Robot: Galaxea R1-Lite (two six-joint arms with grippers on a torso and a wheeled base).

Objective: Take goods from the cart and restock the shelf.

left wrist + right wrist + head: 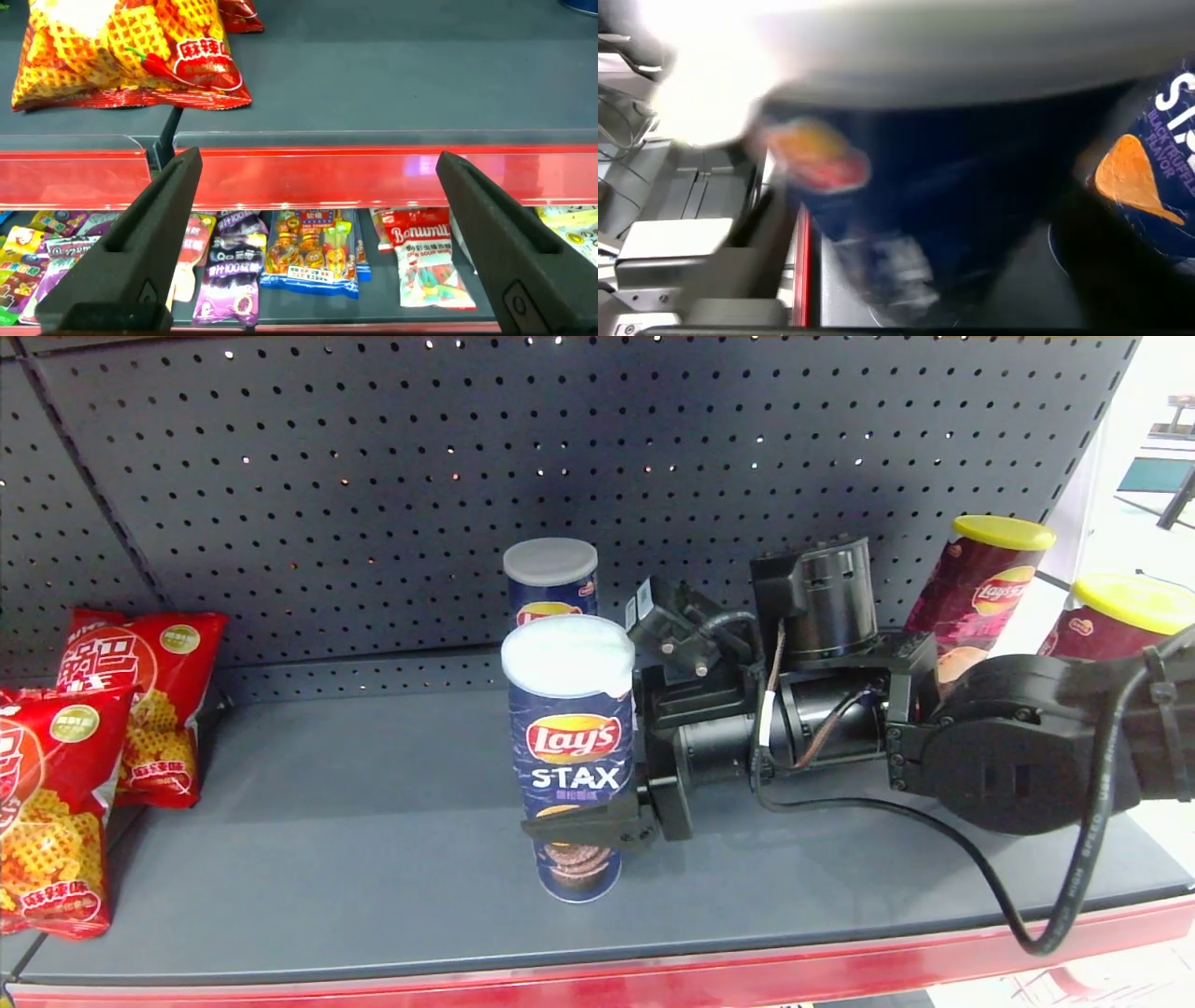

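A blue chips can (569,747) with a white lid stands upright on the grey shelf (373,821), near its front middle. My right gripper (583,826) comes in from the right and is open around the can's lower part; one finger crosses its front, the other is hidden behind it. In the right wrist view the same blue can (971,187) is very close and blurred. My left gripper (318,163) is open and holds nothing, level with the shelf's red front edge (308,177).
A second blue can (551,581) stands behind the first one by the pegboard. Two maroon cans with yellow lids (990,579) stand at the right end. Red snack bags (140,700) lie at the left. A lower shelf holds several candy packets (308,257).
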